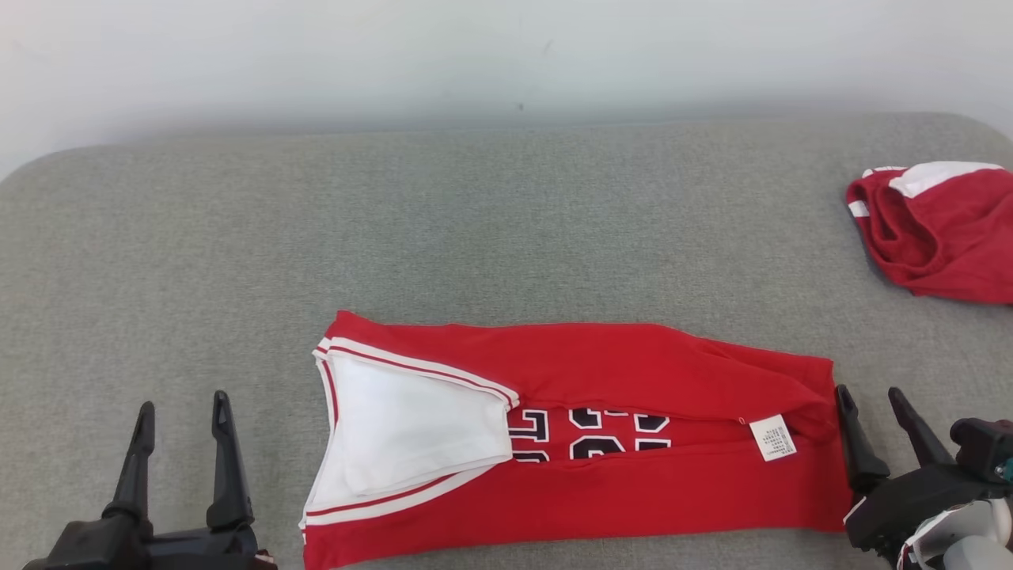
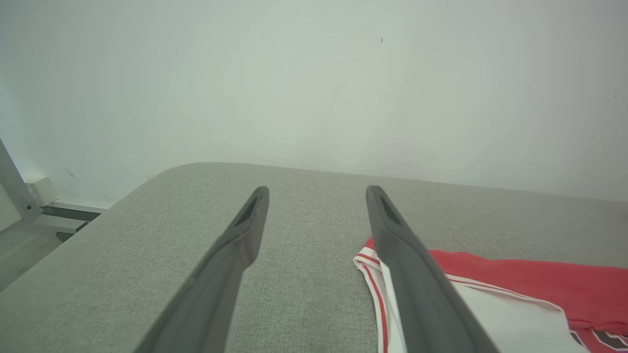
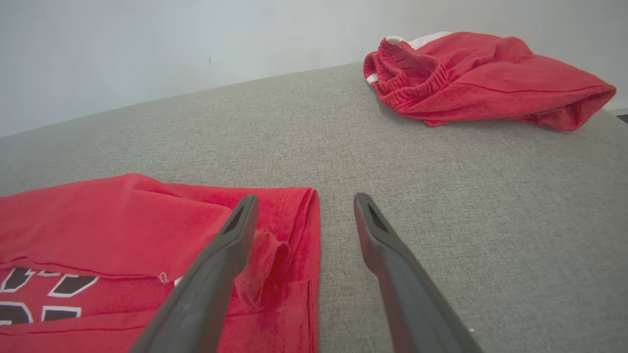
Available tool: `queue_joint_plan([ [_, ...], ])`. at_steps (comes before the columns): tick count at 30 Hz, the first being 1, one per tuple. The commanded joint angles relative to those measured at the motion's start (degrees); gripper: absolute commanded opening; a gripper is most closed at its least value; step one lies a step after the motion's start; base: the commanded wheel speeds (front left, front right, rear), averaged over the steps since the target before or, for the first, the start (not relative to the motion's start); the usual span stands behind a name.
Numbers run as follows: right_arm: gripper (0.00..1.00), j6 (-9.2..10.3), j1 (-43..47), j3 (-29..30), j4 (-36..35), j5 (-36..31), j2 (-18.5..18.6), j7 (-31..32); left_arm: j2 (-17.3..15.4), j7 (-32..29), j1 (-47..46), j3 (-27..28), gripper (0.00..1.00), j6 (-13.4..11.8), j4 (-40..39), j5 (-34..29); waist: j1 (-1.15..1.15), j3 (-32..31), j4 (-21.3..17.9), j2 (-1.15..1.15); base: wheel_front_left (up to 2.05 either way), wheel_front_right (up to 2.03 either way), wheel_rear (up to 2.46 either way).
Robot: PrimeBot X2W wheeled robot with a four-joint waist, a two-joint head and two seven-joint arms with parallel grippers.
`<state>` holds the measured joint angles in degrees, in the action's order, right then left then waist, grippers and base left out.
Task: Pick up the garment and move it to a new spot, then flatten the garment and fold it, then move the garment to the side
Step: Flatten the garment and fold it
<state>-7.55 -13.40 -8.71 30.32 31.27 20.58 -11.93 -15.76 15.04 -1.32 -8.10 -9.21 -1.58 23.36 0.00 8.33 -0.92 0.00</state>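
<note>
Garment [image 1: 617, 356] folded flat, left fingers [image 1: 229, 467] and right fingers [image 1: 859, 447] spread wide, holding nothing

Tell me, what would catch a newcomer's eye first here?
The red jersey lies in the near middle of the grey padded surface, folded into a long band with black numbers peeking out. The left pincer and the right pincer, both open, flank its two ends. A second red garment lies crumpled at the far right.
</note>
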Motion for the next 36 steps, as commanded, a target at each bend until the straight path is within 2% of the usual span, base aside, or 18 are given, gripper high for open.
queue_joint_plan([
  [1,1.00,0.13,-0.85,0.00,1.54,0.12,-0.65,0.58,1.23,0.16,1.13,1.56,1.00,0.83,0.52,-2.08,0.00,-0.44,0.69,0.00,0.00,0.00,0.00],
  [17,1.00,0.13,-5.28,-2.02,15.75,2.11,-3.47,5.36,8.01,0.17,3.10,8.10,1.00,8.26,4.07,-9.12,0.00,-1.51,2.74,0.00,0.00,0.00,0.00],
  [18,0.74,0.13,-5.49,-2.30,16.28,2.22,-3.55,5.35,8.31,0.17,3.04,8.31,1.00,8.72,4.24,-9.38,0.00,-1.50,2.85,0.00,0.00,0.00,0.00],
  [19,0.30,0.13,-5.65,-2.56,16.72,2.42,-3.61,5.14,8.60,0.17,2.98,8.52,1.00,9.07,4.43,-9.81,0.00,-1.48,2.95,0.00,0.00,0.00,0.00],
  [20,0.00,0.13,-5.81,-2.82,17.00,2.69,-3.67,4.99,8.85,0.17,2.89,8.79,1.00,9.27,4.53,-10.14,0.00,-1.46,3.00,0.00,0.00,0.00,0.00],
  [27,0.00,0.14,-6.87,-3.76,18.39,4.38,-1.98,3.09,10.44,0.17,3.20,10.72,1.00,10.73,4.83,-11.90,0.00,-1.81,2.49,0.00,0.00,0.00,0.00],
  [36,0.00,0.14,-7.68,-1.50,18.81,5.56,5.76,0.40,11.72,0.17,3.74,12.21,1.00,12.14,4.70,-13.29,0.00,-2.61,1.52,0.00,0.00,0.00,0.00],
])
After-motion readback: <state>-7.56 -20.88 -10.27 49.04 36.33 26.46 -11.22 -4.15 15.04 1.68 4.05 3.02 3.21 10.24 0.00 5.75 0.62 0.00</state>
